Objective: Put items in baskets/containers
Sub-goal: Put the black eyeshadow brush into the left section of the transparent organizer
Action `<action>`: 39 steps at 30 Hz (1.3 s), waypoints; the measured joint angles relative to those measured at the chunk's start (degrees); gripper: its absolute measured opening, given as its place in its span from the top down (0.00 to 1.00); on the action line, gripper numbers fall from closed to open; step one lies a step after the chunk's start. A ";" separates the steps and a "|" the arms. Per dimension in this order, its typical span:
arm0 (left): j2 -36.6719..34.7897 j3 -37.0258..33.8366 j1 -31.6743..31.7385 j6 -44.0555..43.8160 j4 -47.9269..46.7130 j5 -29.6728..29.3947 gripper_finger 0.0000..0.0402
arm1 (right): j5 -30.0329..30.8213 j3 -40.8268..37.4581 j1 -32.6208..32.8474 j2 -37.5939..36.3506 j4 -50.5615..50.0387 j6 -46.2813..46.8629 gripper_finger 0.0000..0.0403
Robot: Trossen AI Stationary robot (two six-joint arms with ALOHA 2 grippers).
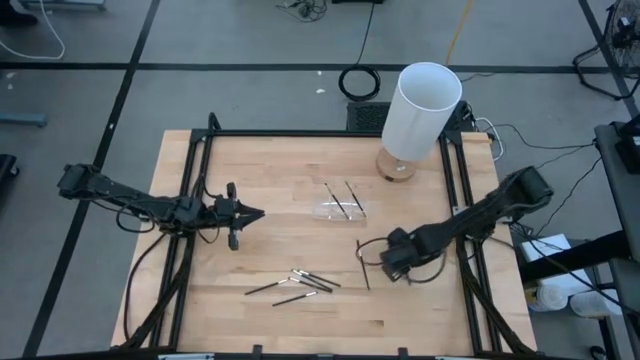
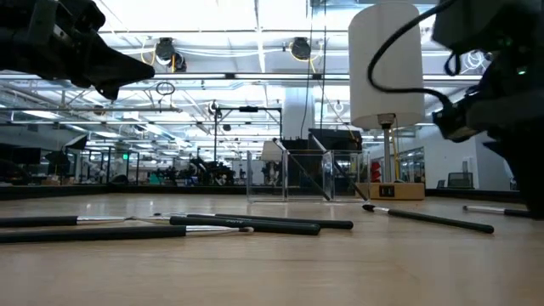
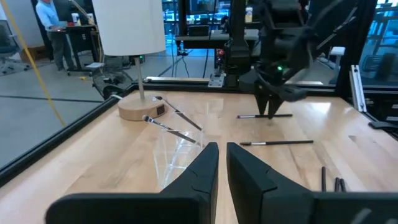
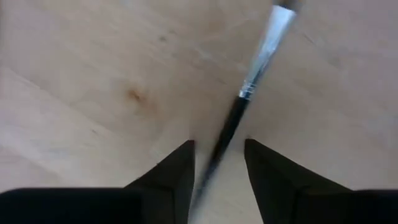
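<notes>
Your right gripper (image 4: 217, 163) is down at the table's right side, fingers apart astride one makeup brush (image 4: 249, 87), not clamped. Two brushes (image 1: 342, 199) lie in the clear tray (image 1: 338, 210); about four (image 1: 300, 281) lie loose near the front. Your left gripper (image 1: 255, 213) hovers nearly closed, empty.

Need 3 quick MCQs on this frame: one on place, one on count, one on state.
1. Where is the right claw?
A over a stick on the table
B inside the tray
C at the lamp

2. Sticks resting on the clear tray?
A none
B two
C five

3. The stick under the right claw is:
A lifted
B lying on the table between open fingers
C in the tray

Key: 1 A, high view shows it there. 2 B, two sticks cross it. 3 B, right wrist view shows gaps either side.
</notes>
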 joint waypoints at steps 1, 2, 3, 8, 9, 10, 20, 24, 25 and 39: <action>0.00 0.00 0.00 0.30 0.04 -0.02 0.90 | -0.20 -2.50 0.00 -1.51 2.63 1.76 0.66; 0.00 0.00 0.00 0.49 0.04 0.00 0.90 | -0.65 -4.45 0.03 -2.78 4.34 3.46 0.65; 0.02 0.00 0.02 0.49 0.04 -0.02 0.90 | -1.03 -6.19 0.13 -3.90 5.27 4.95 0.64; 0.00 0.00 0.04 0.69 0.23 -0.11 0.90 | -0.95 -9.71 0.70 -7.56 7.00 6.43 0.64; 0.00 0.00 0.04 0.69 0.29 -0.15 0.90 | -0.96 -9.90 0.70 -7.75 6.98 6.13 0.65; 0.00 0.00 0.04 0.69 0.26 -0.15 0.90 | -1.00 -9.90 0.70 -7.72 6.90 5.51 0.65; 0.00 0.00 0.04 0.69 0.36 -0.17 0.90 | -1.53 -9.24 0.70 -1.32 3.67 -0.38 0.72; 0.01 0.00 0.04 0.86 0.48 -0.19 0.90 | -2.13 -8.08 0.68 0.92 1.29 -2.17 0.75; 0.02 0.00 0.04 1.16 0.58 -0.19 0.90 | -2.13 -8.06 0.66 1.10 1.17 -2.49 0.75; 0.00 0.00 0.04 1.69 0.94 -0.21 0.90 | -0.28 -8.03 0.73 0.96 0.23 -5.08 0.99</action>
